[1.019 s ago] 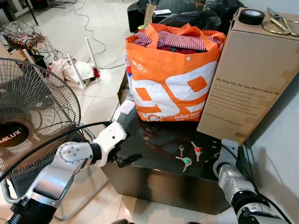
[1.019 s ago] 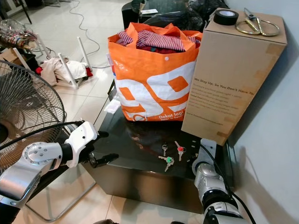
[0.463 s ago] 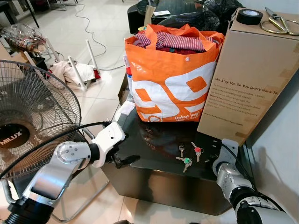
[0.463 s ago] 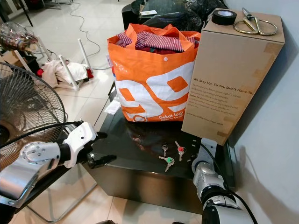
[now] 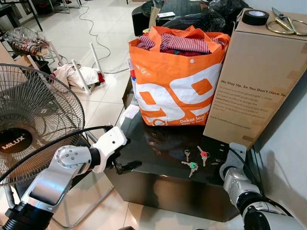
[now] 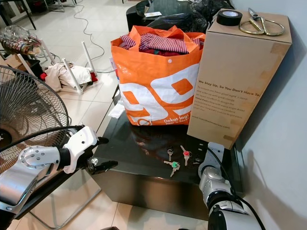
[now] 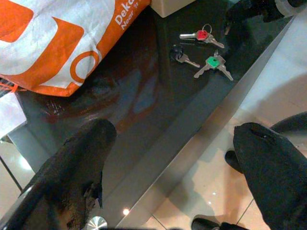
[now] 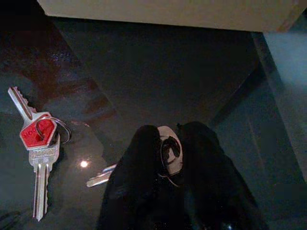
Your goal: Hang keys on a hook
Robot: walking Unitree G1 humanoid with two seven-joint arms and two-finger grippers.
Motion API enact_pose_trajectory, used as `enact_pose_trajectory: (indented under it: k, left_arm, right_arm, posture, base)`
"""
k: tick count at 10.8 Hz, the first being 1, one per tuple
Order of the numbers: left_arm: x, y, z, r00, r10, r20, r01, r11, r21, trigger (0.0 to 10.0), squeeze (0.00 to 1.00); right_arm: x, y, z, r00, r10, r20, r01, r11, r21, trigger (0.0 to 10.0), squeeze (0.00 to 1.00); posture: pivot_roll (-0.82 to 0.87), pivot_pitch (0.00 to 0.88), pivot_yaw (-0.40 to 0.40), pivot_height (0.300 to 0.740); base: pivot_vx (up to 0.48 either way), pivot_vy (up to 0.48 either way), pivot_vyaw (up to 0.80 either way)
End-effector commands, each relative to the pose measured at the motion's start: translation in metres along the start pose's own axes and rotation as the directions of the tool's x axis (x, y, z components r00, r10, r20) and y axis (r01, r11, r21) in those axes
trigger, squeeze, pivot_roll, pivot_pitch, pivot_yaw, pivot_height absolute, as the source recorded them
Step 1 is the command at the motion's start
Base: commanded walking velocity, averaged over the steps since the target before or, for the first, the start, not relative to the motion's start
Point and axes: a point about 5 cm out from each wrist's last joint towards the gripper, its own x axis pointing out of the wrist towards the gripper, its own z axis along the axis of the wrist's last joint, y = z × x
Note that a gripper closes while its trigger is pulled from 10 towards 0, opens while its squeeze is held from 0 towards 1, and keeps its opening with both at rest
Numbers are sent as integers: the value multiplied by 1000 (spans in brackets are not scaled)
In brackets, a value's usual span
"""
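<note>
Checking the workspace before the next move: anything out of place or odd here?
Scissors and a tape roll sit atop the tall cardboard box. Key sets lie scattered on the black table; the right gripper pinches one key ring.

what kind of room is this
Most likely a lived-in home living area: tiled floor, a standing fan, an orange bag stuffed with clothes on a low black table, where keys lie beside a cardboard box.
</note>
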Motion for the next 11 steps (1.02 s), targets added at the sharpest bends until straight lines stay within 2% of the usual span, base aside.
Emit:
enact_pose_trajectory:
  k: [1, 5, 7, 9, 10, 11]
  left_arm:
    - [-1, 0, 2, 1000, 0, -5, 1, 1000, 15, 10000, 0]
    - [4, -1, 2, 1000, 23, 15, -23, 1000, 1, 10000, 0]
    - [9, 1, 5, 998, 49, 38, -49, 999, -1, 10000, 0]
    - [16, 5, 9, 989, 120, 82, -118, 993, -26, 10000, 0]
    - [21, 6, 8, 973, 205, 102, -200, 978, -55, 10000, 0]
    - [21, 8, 8, 967, 230, 107, -224, 973, -58, 10000, 0]
  right_arm:
    - [0, -2, -4, 1000, -7, -23, 7, 1000, 14, 0, 0]
    - [0, 1, -3, 999, 42, -1, -42, 998, 43, 0, 0]
    - [-1, 3, -1, 997, 73, 28, -74, 997, 17, 0, 0]
    - [-4, 7, 7, 982, 146, 119, -152, 987, 44, 0, 0]
    - [-7, 6, 15, 964, 172, 205, -190, 979, 71, 0, 0]
    - [-9, 7, 19, 955, 185, 231, -202, 978, 50, 0, 0]
  posture:
    - [8, 0, 111, 740]
    - [-4, 0, 91, 740]
    - [-15, 0, 85, 740]
    - [-39, 0, 97, 740]
    - [-50, 0, 102, 740]
    - [-53, 0, 102, 740]
  base:
    - [0, 0, 0]
    - [0, 0, 0]
    - [0, 0, 0]
    - [0, 0, 0]
    - [0, 0, 0]
    - [0, 0, 0]
